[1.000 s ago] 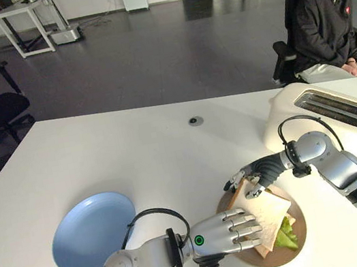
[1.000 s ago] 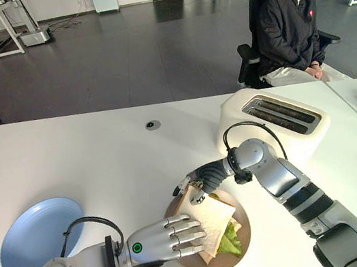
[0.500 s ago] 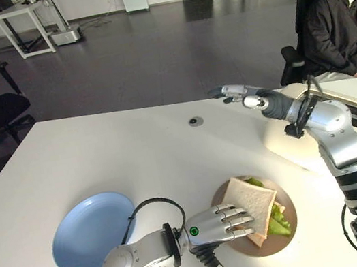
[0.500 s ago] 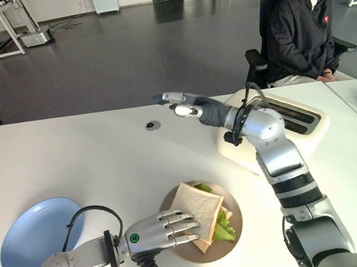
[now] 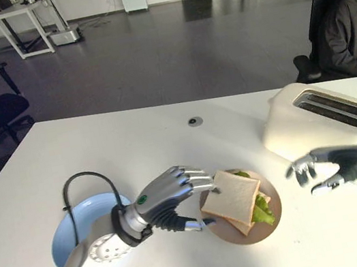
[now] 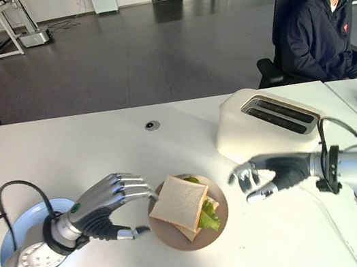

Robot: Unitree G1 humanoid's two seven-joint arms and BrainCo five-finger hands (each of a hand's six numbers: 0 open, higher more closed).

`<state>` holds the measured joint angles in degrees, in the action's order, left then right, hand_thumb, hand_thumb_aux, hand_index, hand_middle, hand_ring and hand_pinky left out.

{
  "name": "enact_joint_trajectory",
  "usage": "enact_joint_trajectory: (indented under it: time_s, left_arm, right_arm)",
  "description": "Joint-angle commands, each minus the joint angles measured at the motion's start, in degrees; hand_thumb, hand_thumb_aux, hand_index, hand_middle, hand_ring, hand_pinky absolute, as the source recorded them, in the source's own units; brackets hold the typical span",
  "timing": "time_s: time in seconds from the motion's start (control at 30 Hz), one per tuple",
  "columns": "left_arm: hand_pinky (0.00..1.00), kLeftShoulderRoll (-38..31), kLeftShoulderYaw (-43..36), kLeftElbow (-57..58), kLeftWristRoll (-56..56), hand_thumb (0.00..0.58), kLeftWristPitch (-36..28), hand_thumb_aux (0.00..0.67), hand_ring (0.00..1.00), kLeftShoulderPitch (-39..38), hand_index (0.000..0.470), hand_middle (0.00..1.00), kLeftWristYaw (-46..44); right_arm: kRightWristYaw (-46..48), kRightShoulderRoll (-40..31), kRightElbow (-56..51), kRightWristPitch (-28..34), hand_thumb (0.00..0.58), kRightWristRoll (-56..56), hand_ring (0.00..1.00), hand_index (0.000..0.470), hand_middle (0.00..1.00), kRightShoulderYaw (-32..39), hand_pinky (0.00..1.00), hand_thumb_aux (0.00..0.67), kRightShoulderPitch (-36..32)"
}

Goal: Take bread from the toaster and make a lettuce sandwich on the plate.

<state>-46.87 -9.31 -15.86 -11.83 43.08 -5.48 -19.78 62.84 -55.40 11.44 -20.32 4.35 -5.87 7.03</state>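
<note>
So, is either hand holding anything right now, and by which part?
Nothing is held. The left hand is open beside the plate at its left rim, the right hand open to its right.

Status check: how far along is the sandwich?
Done: bread slice covers lettuce and a lower slice on the plate; toaster slots look empty. In hand: nothing; left hand and right hand flank the plate, empty. Left: at most squaring the skewed top slice.
</note>
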Motion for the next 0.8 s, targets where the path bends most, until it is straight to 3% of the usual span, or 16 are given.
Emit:
enact_joint_trajectory:
  time_s: [0.03,0.13,0.2,0.4,0.6,0.8]
  left_arm:
    - [1.0,-7.3,-3.5,-0.3,4.1,0.58,-3.2,0.67,1.0,-6.0,0.47,1.0,-10.7]
    - [1.0,-8.7,-8.8,-2.8,6.0,0.58,-7.2,0.67,1.0,-8.5,0.47,1.0,-18.5]
    - [1.0,-5.0,-12.6,-2.3,0.4,0.58,-9.4,0.67,1.0,-7.5,0.47,1.0,-20.1]
    - [1.0,9.6,-14.2,13.5,-23.8,0.58,-14.2,0.67,1.0,5.4,0.47,1.0,-4.2]
    - [1.0,13.5,-13.2,28.1,-31.0,0.58,-15.9,0.67,1.0,18.1,0.47,1.0,7.7]
    - [1.0,15.6,-14.5,32.5,-34.2,0.58,-15.5,0.67,1.0,25.2,0.47,1.0,13.1]
  right_arm:
    - [2.0,-0.6,0.1,-0.2,0.58,-4.0,1.0,0.47,1.0,6.5,1.0,0.67,-0.7]
    - [2.7,-0.5,-0.6,-0.2,0.58,-8.5,1.0,0.47,1.0,11.7,1.0,0.67,-1.7]
    - [2.3,1.2,-2.7,-0.3,0.58,-11.8,1.0,0.47,1.0,15.5,1.0,0.67,-3.9]
    - [-2.6,11.9,-13.9,-1.0,0.58,-19.4,1.0,0.47,1.0,25.6,1.0,0.67,-13.3]
    - [-15.2,25.2,-29.7,6.6,0.58,-23.1,1.0,0.47,1.0,27.1,1.0,0.67,-25.3]
    - [-25.6,29.9,-39.1,2.9,0.58,-25.6,1.0,0.47,1.0,27.0,1.0,0.67,-33.6]
